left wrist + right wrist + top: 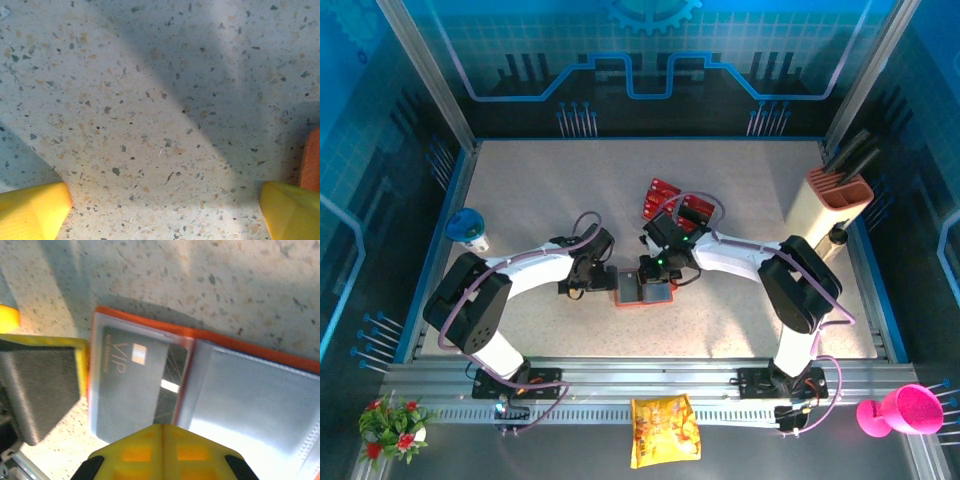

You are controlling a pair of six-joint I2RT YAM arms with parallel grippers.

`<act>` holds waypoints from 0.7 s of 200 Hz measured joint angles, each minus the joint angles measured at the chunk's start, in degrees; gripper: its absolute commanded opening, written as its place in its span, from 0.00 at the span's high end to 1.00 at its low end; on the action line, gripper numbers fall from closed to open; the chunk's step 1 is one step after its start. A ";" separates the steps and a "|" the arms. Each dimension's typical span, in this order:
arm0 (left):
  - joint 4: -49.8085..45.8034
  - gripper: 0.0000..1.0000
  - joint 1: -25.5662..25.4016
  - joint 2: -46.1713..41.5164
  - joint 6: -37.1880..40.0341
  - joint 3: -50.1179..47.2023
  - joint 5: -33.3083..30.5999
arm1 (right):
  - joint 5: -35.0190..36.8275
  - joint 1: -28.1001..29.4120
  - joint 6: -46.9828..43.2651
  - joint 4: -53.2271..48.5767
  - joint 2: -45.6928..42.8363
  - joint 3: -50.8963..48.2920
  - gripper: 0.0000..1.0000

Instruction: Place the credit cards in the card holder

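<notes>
Card holder [642, 291] lies open, long axis left-right; right gripper [161, 437] closed, left gripper [162, 210] wide.

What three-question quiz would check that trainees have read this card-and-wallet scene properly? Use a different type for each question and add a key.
1. True or false: the left gripper has its fingers spread wide apart.
2. Pick one. The card holder is: A lying open; B folded shut; C standing on edge.
3. Fill the gap: in the right wrist view, the card on the holder's left half bears the printed letters ___.

Key: 1 true; 2 A; 3 VIP.
</notes>
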 measured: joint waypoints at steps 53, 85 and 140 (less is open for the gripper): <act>-0.28 0.01 0.00 0.35 0.15 0.28 0.00 | 0.11 0.13 -0.50 -0.20 2.58 -0.02 1.00; -0.28 0.01 0.00 0.35 0.15 0.28 0.00 | -0.74 0.52 -0.72 -0.48 5.25 2.10 1.00; -0.28 0.01 0.00 0.39 0.15 0.28 -0.02 | -0.74 1.66 -0.90 -0.81 6.51 4.04 1.00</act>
